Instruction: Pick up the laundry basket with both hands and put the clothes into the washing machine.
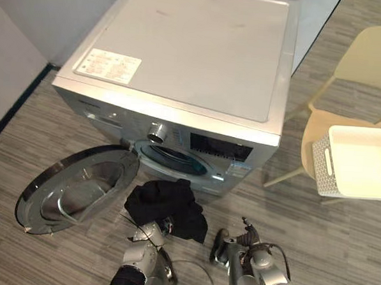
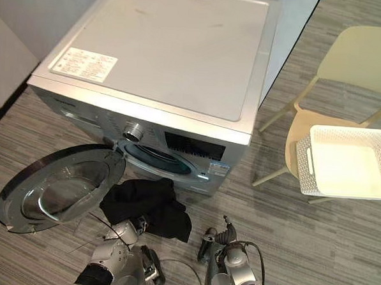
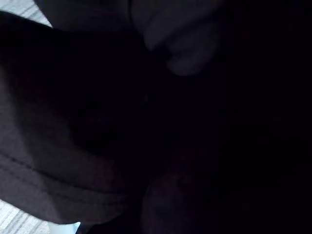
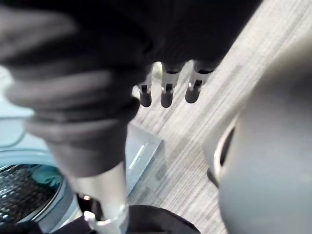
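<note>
The silver washing machine (image 1: pixel 182 59) stands with its round door (image 1: pixel 73 187) swung open to the left. A bunched black garment (image 1: pixel 168 205) hangs just in front of the drum opening (image 1: pixel 173 159) and below it. My left hand (image 1: pixel 148 233) is under the garment's lower edge, its fingers curled into the cloth, and dark fabric (image 3: pixel 97 146) covers the left wrist view. My right hand (image 1: pixel 236 247) hovers open to the right of the garment, its fingers (image 4: pixel 165 92) straight over the floor. The white laundry basket (image 1: pixel 359 163) sits empty on a chair at the right.
The pale yellow chair (image 1: pixel 370 62) holding the basket stands right of the machine. Grey striped flooring (image 1: pixel 312 251) lies open in front of the washer. A grey wall (image 1: pixel 16 57) runs along the left. Something teal (image 4: pixel 46 178) lies inside the drum.
</note>
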You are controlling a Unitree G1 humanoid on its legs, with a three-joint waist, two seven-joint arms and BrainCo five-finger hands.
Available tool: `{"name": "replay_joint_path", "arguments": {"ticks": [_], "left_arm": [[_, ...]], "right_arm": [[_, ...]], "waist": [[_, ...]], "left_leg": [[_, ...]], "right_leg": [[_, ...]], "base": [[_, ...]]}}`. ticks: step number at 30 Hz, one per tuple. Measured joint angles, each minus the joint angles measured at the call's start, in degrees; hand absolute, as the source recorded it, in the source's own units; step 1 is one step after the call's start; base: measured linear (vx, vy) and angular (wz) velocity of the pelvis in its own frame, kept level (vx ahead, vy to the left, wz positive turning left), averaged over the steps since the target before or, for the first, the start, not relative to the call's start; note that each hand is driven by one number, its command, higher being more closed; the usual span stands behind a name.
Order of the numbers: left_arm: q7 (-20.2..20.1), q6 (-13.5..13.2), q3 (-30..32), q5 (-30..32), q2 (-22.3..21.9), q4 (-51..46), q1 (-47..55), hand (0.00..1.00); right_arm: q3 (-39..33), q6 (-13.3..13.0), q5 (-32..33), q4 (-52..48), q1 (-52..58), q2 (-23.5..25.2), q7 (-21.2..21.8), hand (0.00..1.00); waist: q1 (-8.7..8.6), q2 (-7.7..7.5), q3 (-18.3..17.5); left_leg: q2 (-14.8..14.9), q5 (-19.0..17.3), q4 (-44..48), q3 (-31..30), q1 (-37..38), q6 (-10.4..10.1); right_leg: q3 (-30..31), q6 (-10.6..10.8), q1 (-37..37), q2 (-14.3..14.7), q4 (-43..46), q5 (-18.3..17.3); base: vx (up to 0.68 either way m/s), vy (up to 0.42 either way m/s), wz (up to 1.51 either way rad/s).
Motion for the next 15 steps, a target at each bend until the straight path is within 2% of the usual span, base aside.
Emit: {"name": "replay_joint_path", "arguments": {"ticks": [1,2,3,5,8,10,12,15], "left_arm": [[0.94,-0.47,1.36,-0.75,-0.22,-0.05,-1.30,1.00],[1.41,-0.78,1.88,-0.92,-0.34,-0.09,-2.07,1.00],[2.13,-1.14,2.96,-1.93,-0.54,-0.10,-4.37,1.00],[3.94,-2.02,4.81,-3.71,-0.73,-1.86,-8.00,1.00],[5.62,-4.48,8.37,-5.68,-1.45,-6.31,-14.69,1.00],[6.48,-6.06,10.37,-6.42,-1.03,-7.10,-20.70,1.00],[7.06,-6.78,11.21,-6.90,0.96,-7.16,-27.42,1.00],[7.83,-7.07,11.25,-7.10,4.17,-7.42,-34.06,1.00]], "right_arm": [[-0.17,-0.13,0.30,-0.41,-0.30,-0.50,-0.72,0.00],[-0.27,-0.19,0.55,-1.10,-0.50,-0.83,-1.10,0.00],[-0.70,-0.14,1.52,-2.86,-1.04,-0.94,-1.46,0.00],[-0.72,-0.17,2.00,-8.01,-1.03,-1.07,-2.50,0.00],[0.11,-0.98,4.95,-14.06,-1.05,0.89,-3.58,0.00],[2.21,-2.51,8.06,-17.77,-1.03,1.48,-3.39,0.00],[4.28,-5.05,11.34,-23.05,-1.02,1.39,-1.52,0.00],[6.03,-6.85,16.41,-29.24,0.32,1.57,0.36,0.00]], "waist": [[0.00,-0.40,0.61],[0.23,-0.83,1.16],[0.09,-1.82,3.04],[-0.08,-1.30,6.34],[0.22,-0.87,8.17],[0.17,-1.03,9.39],[-0.12,-1.04,10.90],[-0.27,-1.03,11.03]], "left_leg": [[-1.29,1.71,-6.66,-1.18,-0.33,-1.84],[-1.95,4.51,-8.32,-0.87,-0.42,-4.30],[-3.08,5.12,-9.36,1.57,-0.62,-3.70],[-2.62,4.65,-6.06,3.06,-2.75,-2.28],[0.14,1.47,1.41,4.10,-9.58,-1.48],[2.43,-1.21,7.49,3.83,-14.82,-1.12],[4.44,-4.56,14.54,2.71,-20.70,-0.84],[6.58,-7.67,23.06,1.16,-28.77,-0.43]], "right_leg": [[1.40,0.35,-3.42,-0.49,1.94,0.20],[2.58,0.61,-5.24,-0.84,3.02,0.32],[3.65,1.89,-7.30,-1.84,3.17,1.55],[4.93,1.38,-9.48,-1.82,3.15,3.63],[6.64,1.34,-15.96,-0.78,5.96,3.98],[6.53,0.73,-20.91,-0.58,9.72,3.30],[7.13,0.46,-26.66,-0.90,15.68,1.27],[8.26,-0.08,-34.63,-0.99,22.81,-0.54]], "base": [[-0.10,0.093,-0.54],[-0.08,0.104,-0.55],[-0.04,0.100,-0.45],[-0.04,0.116,-0.40],[-0.06,0.073,-0.44],[-0.08,0.019,-0.33],[-0.13,0.004,-0.19],[-0.08,0.012,-0.15]]}}
